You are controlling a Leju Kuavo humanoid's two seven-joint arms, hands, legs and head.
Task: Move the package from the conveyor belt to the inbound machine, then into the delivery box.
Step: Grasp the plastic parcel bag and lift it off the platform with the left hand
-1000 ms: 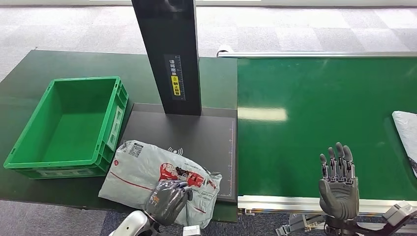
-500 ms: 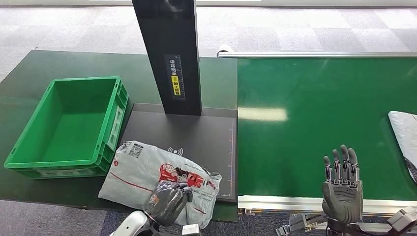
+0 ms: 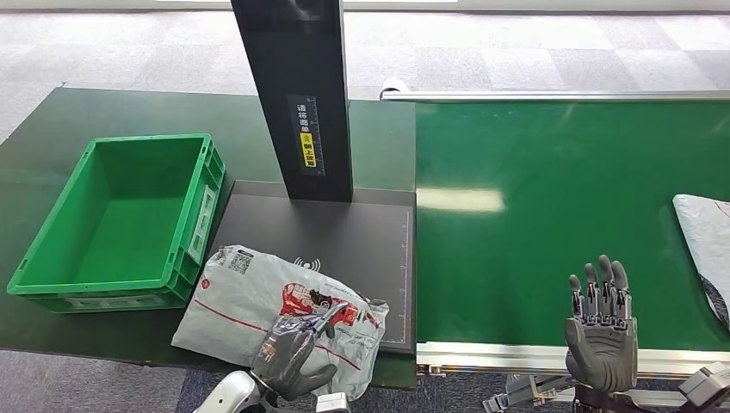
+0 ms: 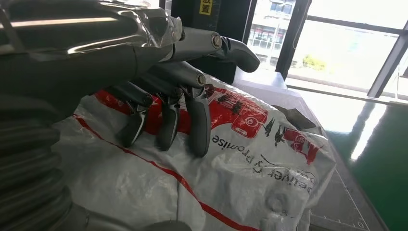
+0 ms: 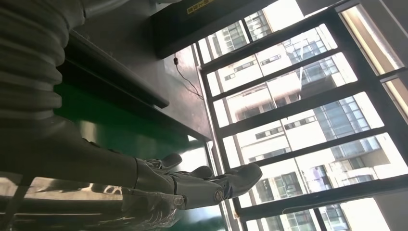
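Note:
A white-grey mailer package (image 3: 258, 301) with red print lies partly on the front of the black inbound machine plate (image 3: 353, 237) and partly on the dark table. My left hand (image 3: 291, 351) is at the package's near edge, most fingers still bent. In the left wrist view its fingertips (image 4: 199, 139) touch the package (image 4: 240, 163) while one finger stands clear above. The green delivery box (image 3: 200, 211) stands empty to the left. My right hand (image 3: 601, 331) is held upright and open over the conveyor belt's (image 3: 551, 206) front edge, holding nothing.
The machine's black column (image 3: 297, 95) rises behind the plate. A second white package (image 3: 706, 237) lies on the belt at the right edge. The belt's metal front rail (image 3: 482, 353) runs below my right hand.
My left hand's fingers have begun to uncurl, three still bent on the package. The right hand has shifted slightly. The second package has drifted left on the belt.

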